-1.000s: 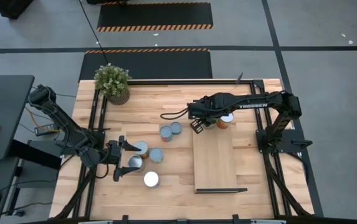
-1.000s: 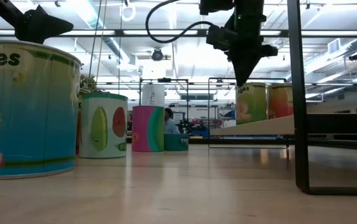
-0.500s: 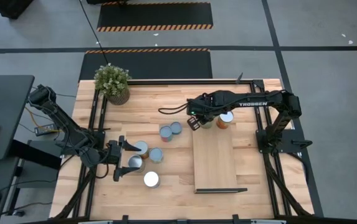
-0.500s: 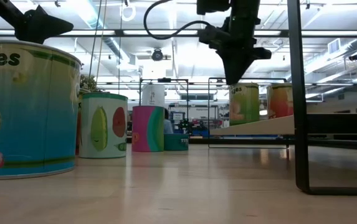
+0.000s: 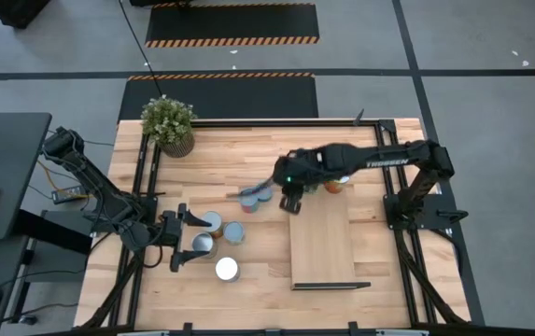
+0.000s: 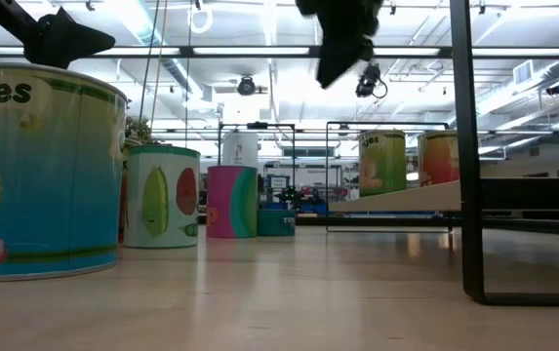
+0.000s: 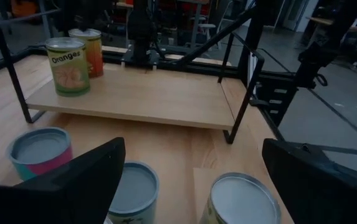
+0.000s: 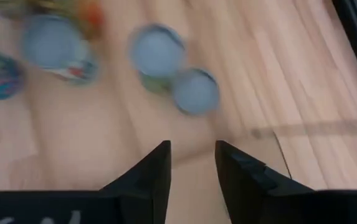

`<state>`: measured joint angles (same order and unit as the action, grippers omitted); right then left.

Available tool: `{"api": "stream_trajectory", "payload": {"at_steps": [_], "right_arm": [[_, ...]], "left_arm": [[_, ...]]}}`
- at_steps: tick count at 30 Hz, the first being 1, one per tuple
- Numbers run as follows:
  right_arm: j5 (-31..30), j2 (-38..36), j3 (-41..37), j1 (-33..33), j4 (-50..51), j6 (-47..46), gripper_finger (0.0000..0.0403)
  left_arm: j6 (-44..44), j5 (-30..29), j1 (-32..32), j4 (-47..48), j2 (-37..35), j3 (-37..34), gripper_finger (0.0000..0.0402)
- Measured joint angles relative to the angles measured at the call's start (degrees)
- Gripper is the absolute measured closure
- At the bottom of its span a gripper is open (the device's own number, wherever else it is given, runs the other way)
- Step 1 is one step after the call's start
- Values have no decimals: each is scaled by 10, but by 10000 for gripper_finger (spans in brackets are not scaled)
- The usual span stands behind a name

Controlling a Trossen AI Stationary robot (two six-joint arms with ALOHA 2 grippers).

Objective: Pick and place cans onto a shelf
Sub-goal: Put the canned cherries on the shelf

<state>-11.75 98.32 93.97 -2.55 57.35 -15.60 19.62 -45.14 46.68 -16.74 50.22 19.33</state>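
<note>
Several cans stand on the table. Three cans [image 5: 233, 232] stand just in front of my left gripper [image 5: 187, 239], a white-topped one [image 5: 227, 270] stands nearer, and two more [image 5: 255, 196] stand left of the shelf. Two cans [image 7: 68, 65] [image 7: 88, 50] stand on the far end of the light-wood shelf [image 5: 321, 238]. My left gripper is wide open and empty, raised at the table's left. My right gripper [image 5: 290, 203] is open and empty, raised over the shelf's far left corner; in its wrist view [image 8: 192, 165] it looks down on the two cans [image 8: 195, 92].
A potted plant [image 5: 168, 123] stands at the far left. The shelf's black frame post [image 6: 466, 146] rises at its near end. The middle and near part of the shelf board [image 7: 141, 99] is bare.
My right gripper has risen away from the two cans on the shelf's far end. It has gone toward the table's left and a little toward the near edge. It now hangs over the shelf's far left corner. The cans have kept still.
</note>
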Motion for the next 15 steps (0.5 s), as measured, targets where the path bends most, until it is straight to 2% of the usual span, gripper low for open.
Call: {"api": "stream_trajectory", "payload": {"at_steps": [3,6,15], "right_arm": [[-13,0,-19,-35,-71,56,262],[-40,0,-41,-62,-136,67,245],[-21,3,-110,-85,-338,63,139]], "left_arm": [[-22,-15,0,1,0,0,17],[-27,-22,0,8,0,0,17],[-26,-65,0,35,0,0,17]]}}
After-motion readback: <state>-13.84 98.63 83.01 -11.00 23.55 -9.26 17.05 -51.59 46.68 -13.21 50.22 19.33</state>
